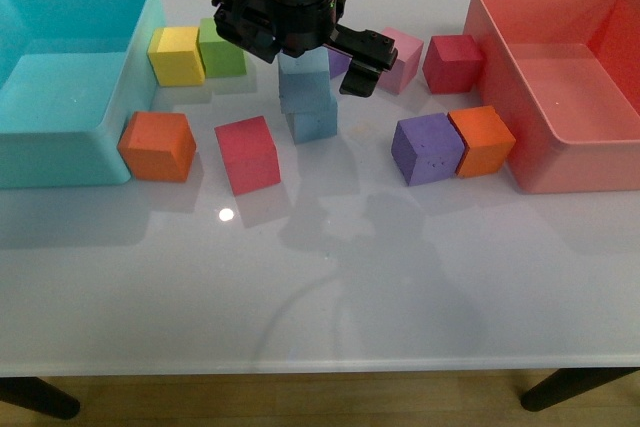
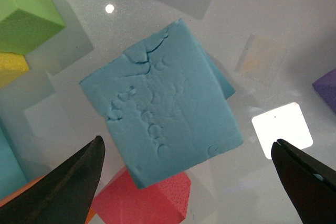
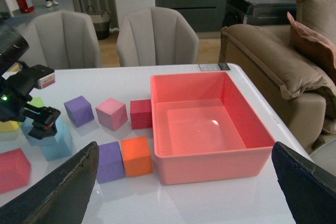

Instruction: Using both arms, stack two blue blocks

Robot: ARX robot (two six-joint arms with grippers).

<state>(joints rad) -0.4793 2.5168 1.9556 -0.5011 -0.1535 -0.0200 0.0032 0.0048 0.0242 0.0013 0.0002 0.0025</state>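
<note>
Two sky-blue blocks stand stacked mid-table. The upper block (image 1: 304, 83) sits slightly askew on the lower block (image 1: 316, 123). My left gripper (image 1: 300, 47) hangs open just above the stack, its fingers spread wide to either side and touching neither block. In the left wrist view the upper block's dented top (image 2: 163, 108) fills the space between the fingers, the left gripper (image 2: 189, 144) is open, and a corner of the lower block (image 2: 224, 83) peeks out. My right gripper (image 3: 184, 148) is open and empty, off to the right, high above the table. The stack (image 3: 55, 139) shows there too.
A turquoise bin (image 1: 60, 117) stands at the left and a pink bin (image 1: 560, 172) at the right. Yellow (image 1: 176, 55), green (image 1: 222, 47), orange (image 1: 158, 145), red (image 1: 247, 153), purple (image 1: 427, 148), orange (image 1: 483, 140), pink (image 1: 402, 59) and dark red (image 1: 454, 62) cubes surround the stack.
</note>
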